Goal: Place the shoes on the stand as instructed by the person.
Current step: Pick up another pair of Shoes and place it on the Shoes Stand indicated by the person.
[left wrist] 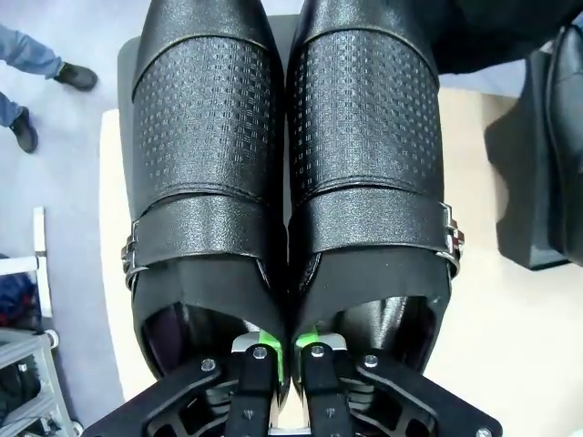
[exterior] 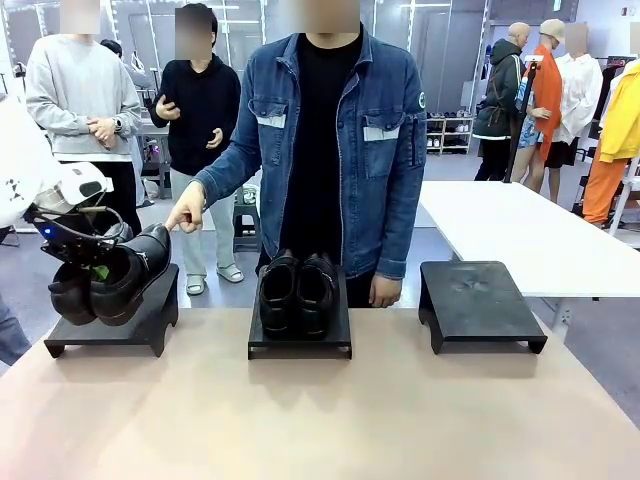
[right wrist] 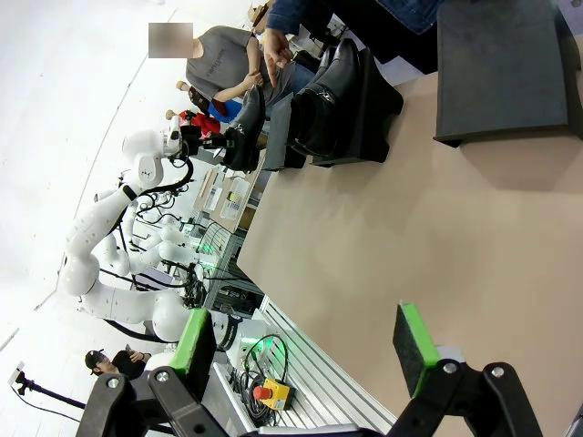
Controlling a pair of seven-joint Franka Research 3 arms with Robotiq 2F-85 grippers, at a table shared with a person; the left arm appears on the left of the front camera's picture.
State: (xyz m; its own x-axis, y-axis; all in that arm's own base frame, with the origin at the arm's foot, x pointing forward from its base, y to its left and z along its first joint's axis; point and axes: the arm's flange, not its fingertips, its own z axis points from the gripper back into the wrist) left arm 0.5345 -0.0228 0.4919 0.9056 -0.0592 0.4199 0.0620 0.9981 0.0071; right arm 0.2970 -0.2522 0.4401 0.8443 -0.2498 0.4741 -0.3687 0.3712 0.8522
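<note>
Left tool [left wrist: 284, 360] clenched on pointed shoes [left wrist: 287, 164], toes ahead, above left stand [exterior: 150, 320]

A light brown desk [exterior: 320, 420] fills the bottom of the frame. A white table [exterior: 520, 235] stands at the right. Two people [exterior: 85, 90] stand upper left.

Bright, even overhead light; sharp focus

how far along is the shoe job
Done: one pair of shoes sits on the middle stand. In hand: the left gripper is shut on the inner edges of the second pair, holding it tilted over the left stand, where the person's hand points. Left: setting it down and letting go. The right stand is bare.
</note>
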